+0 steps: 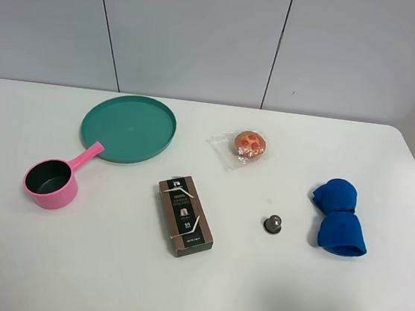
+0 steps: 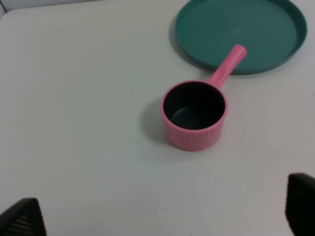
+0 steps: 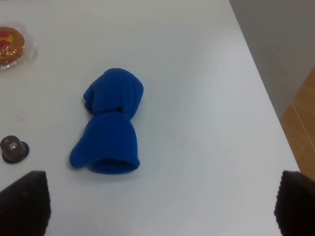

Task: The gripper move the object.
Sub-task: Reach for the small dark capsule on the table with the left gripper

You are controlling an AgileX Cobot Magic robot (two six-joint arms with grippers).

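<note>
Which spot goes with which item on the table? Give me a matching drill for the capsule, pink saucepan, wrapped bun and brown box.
Items
1. capsule
2. pink saucepan
3. wrapped bun
4. brown box

Places, exterior high view
A. at the back, right of the green plate
B. far left, handle toward the plate
C. between the box and the blue cloth
D. centre, left of the capsule

Pairs: 1-C, 2-B, 3-A, 4-D

Left gripper point(image 2: 160, 211): black fingers point(image 2: 22, 219) spread wide apart, holding nothing.
Right gripper point(image 3: 160, 204): black fingers point(image 3: 24, 201) spread wide apart, holding nothing.
</note>
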